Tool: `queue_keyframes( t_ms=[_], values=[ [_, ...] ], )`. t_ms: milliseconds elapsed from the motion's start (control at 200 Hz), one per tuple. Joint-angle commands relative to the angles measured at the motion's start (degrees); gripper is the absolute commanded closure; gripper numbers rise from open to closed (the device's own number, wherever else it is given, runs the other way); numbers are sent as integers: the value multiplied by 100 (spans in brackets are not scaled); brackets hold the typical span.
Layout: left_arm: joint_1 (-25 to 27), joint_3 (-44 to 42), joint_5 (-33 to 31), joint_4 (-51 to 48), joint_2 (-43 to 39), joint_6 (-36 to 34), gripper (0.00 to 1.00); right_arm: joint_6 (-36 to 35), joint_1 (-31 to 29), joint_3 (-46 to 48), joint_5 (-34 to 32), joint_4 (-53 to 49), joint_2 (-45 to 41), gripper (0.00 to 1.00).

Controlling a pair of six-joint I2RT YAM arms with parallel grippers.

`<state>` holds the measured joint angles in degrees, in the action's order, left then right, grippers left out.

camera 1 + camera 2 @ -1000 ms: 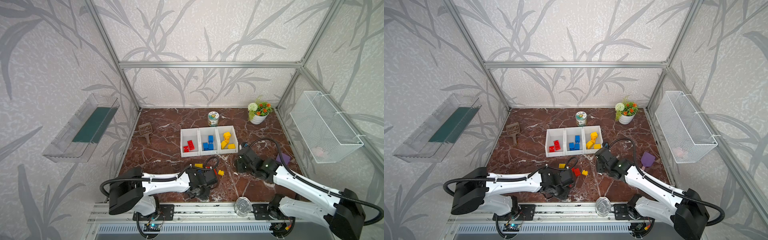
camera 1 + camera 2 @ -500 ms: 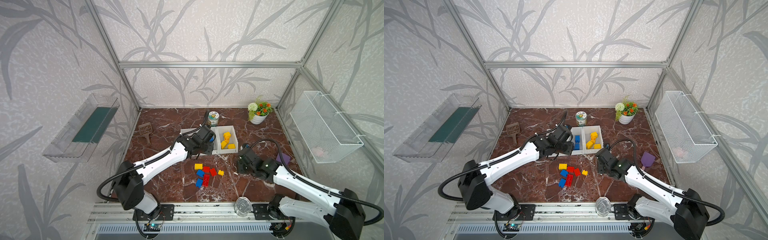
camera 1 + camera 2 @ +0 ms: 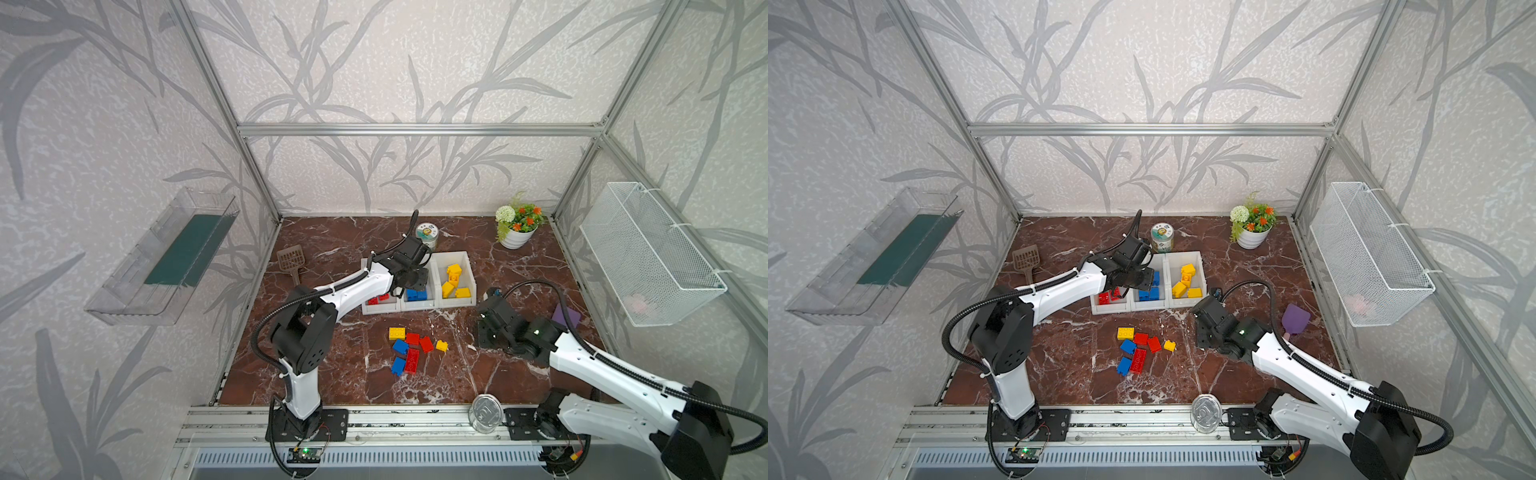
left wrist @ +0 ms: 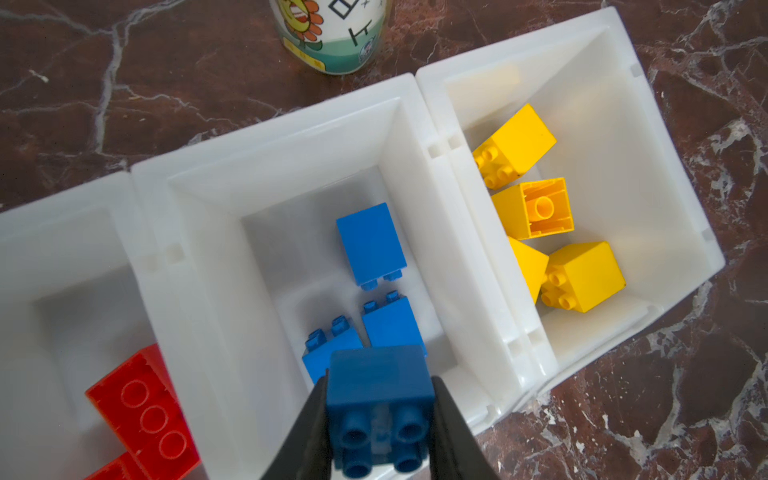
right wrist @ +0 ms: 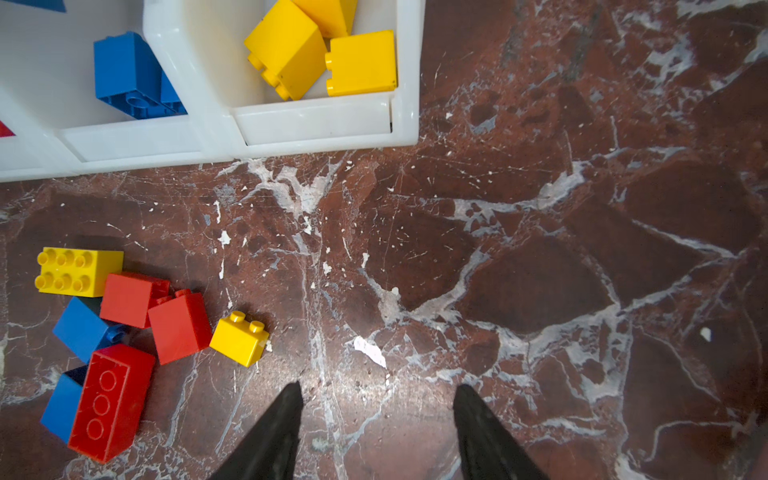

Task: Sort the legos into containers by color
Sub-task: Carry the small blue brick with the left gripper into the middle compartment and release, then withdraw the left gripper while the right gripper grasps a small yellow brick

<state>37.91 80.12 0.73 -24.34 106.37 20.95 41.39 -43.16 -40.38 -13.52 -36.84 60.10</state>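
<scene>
The worktop (image 3: 332,374) is showing dark red-brown marble with white veins. The bins (image 4: 291,124) are gleaming plain white. The bricks (image 3: 412,361) are showing red, blue and yellow; the blue brick (image 4: 380,399) is sitting in the black left claw (image 4: 380,376). Grey leaves are patterning the pale walls (image 3: 415,62).

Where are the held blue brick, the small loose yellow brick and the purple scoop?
held blue brick (image 4: 380,378): left wrist view, smooth side.
small yellow brick (image 5: 237,343): right wrist view, side face.
purple scoop (image 3: 1296,318): a top view, blade.

In a top view the containers (image 3: 417,305) sit mid-frame on the counter (image 3: 332,374); loose legos (image 3: 412,360) lie below them, a jar (image 3: 427,235) just above, a potted plant (image 3: 516,232) toward upper right.
</scene>
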Motion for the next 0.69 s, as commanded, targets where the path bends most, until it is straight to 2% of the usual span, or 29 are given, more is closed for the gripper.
queue_keyframes(
  t_ms=[0,135,250,690],
  values=[
    [-33,289,138,154,119,-117,65,149,23,-36,-139,-167,-188,41],
    [-86,304,354,88,142,-92,50,168,26,-17,-156,-261,-294,40],
    [-112,187,471,107,13,-58,43,193,25,11,-160,-328,-353,40],
    [-249,-1075,187,567,-1354,141,40,196,26,43,-132,-236,-258,40]
  ],
)
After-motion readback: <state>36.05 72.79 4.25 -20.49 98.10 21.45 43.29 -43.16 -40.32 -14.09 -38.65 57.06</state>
